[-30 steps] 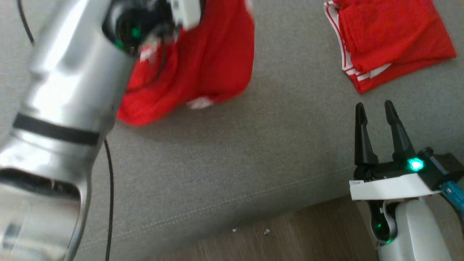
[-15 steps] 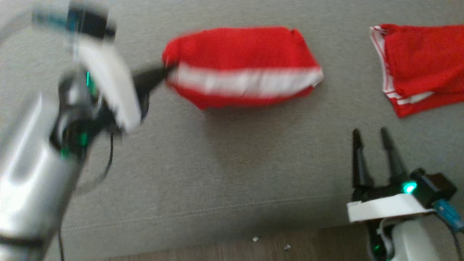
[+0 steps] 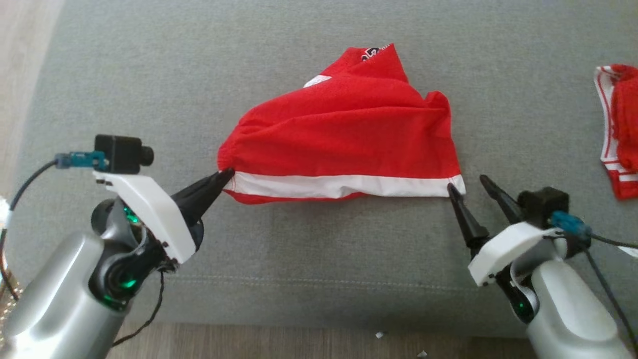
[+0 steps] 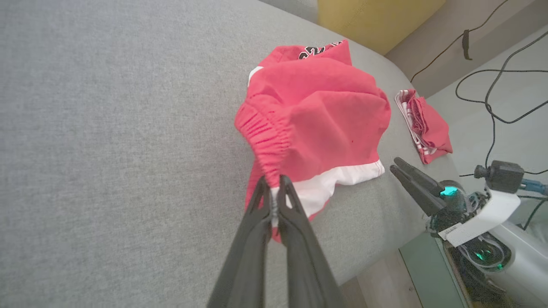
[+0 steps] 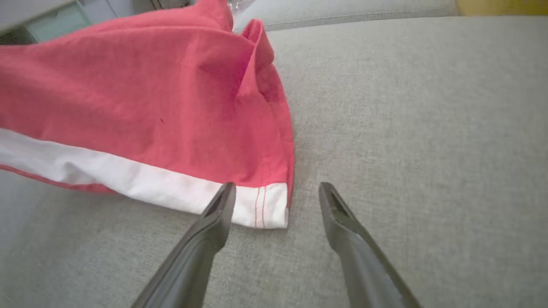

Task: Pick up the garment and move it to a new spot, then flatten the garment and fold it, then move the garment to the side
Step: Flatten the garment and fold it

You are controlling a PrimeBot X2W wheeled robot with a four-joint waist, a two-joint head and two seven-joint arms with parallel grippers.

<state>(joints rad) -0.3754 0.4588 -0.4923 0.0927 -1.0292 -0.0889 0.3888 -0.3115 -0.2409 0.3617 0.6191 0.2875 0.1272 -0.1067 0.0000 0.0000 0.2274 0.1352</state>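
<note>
- The red garment (image 3: 344, 144) lies in the middle of the grey couch (image 3: 299, 249). It is bunched up, not flat.
- The left gripper (image 3: 222, 177) has its jaws closed on the garment's left corner.
- The right gripper (image 3: 466, 181) has its jaws open at the near right corner, not pinching it yet.
- The flattening looks only just started. Folding and moving it aside are still left.
- Another red cloth (image 3: 618, 149) sits far right.
</note>
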